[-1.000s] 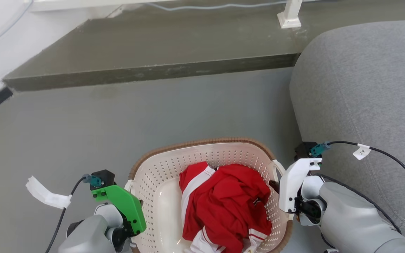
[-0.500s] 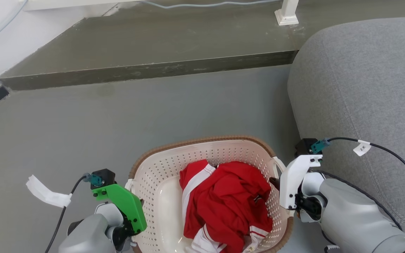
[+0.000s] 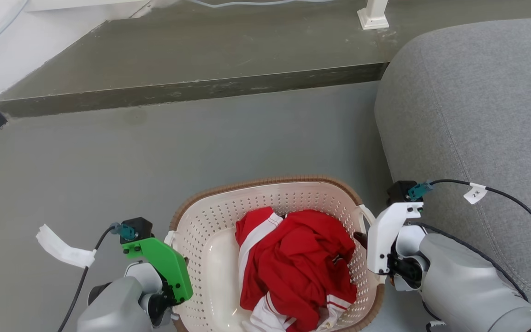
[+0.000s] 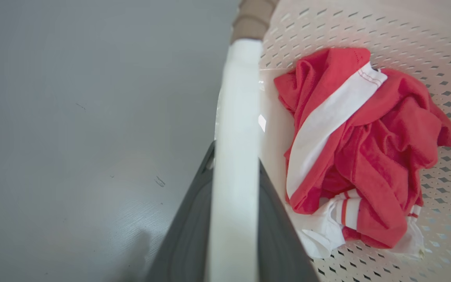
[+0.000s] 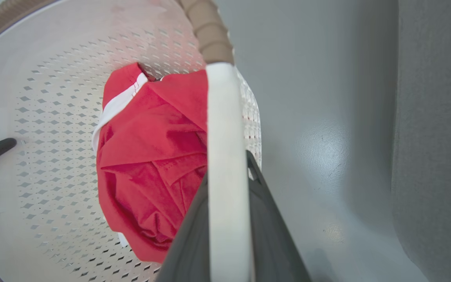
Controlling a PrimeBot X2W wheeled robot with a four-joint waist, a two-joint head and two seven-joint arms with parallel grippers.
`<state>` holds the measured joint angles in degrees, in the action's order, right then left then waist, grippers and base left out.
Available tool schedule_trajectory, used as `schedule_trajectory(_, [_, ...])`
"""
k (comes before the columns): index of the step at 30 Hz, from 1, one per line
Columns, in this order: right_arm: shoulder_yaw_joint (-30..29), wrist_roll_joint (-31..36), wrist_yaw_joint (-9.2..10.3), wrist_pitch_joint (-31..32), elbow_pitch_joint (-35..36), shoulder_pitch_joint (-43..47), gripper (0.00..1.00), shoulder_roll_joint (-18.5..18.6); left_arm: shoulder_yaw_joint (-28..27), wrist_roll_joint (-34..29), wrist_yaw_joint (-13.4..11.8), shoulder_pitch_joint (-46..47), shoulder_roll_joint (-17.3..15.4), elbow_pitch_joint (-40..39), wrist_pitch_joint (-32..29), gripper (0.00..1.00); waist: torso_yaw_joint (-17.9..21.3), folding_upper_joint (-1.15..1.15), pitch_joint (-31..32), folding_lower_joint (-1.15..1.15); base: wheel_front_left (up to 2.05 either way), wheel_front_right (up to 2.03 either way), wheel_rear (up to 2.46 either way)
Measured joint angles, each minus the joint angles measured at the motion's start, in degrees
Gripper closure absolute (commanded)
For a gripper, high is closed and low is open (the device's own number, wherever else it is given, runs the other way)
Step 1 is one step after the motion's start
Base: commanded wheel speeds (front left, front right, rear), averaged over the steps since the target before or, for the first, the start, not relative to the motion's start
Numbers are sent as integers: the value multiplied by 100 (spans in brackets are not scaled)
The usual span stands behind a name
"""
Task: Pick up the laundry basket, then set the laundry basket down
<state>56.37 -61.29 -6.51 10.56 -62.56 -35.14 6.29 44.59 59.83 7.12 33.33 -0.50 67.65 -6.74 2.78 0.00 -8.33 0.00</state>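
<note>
Left pincer (image 3: 171, 283) sits at the lower left of the head view, under a green cover, pressed to the left side of the laundry basket (image 3: 265, 193). I cannot see its fingers here. The right pincer (image 3: 362, 240) sits at the lower right, under a white cover, with one dark finger poking in by the right handle (image 3: 366, 216). The basket is in the bottom middle, right between the two pincers, so each arm is as near as the other. Its near end runs off the bottom edge, so I cannot tell which way it is longest. Red and white clothes (image 3: 297, 263) lie inside. A gray couch (image 3: 468, 106) is near it on the right. The right cable tag (image 3: 474, 193) reads "2" with a little mark after it. The left cable tag (image 3: 62, 251) shows no words.

In the left wrist view, the left pincer (image 4: 235, 156) is clenched on the white left handle (image 4: 239, 98), which runs up the middle between the two dark fingers. The basket lies to the right and the gray floor (image 4: 73, 117) to the left.

In the right wrist view, the right pincer (image 5: 227, 168) is clenched on the right handle (image 5: 221, 109) the same way. The basket lies to the left and the floor to the right. I cannot tell if the basket is off the floor. I think both arms must move at the same height so it does not tip.
</note>
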Motion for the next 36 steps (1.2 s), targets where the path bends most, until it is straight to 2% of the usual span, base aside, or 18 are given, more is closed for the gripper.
schedule_trajectory(9, [118,-31,0,0,-2,-106,100,12,35,1,-4,62,0,22,63,100,40,0,-84,0,0,0,0])
schedule_trajectory(21, [142,-31,0,-96,38,-482,100,114,49,1,-83,457,3,-53,191,100,89,0,-496,0,0,0,0])
schedule_trajectory(27, [130,-53,0,-223,102,-663,100,165,55,-2,-210,677,-1,-108,492,100,100,0,-864,0,0,0,0])
schedule_trajectory(36, [116,-88,-1,-482,208,-872,100,288,102,-18,-263,915,-4,-238,855,100,86,0,-1507,0,0,0,0])
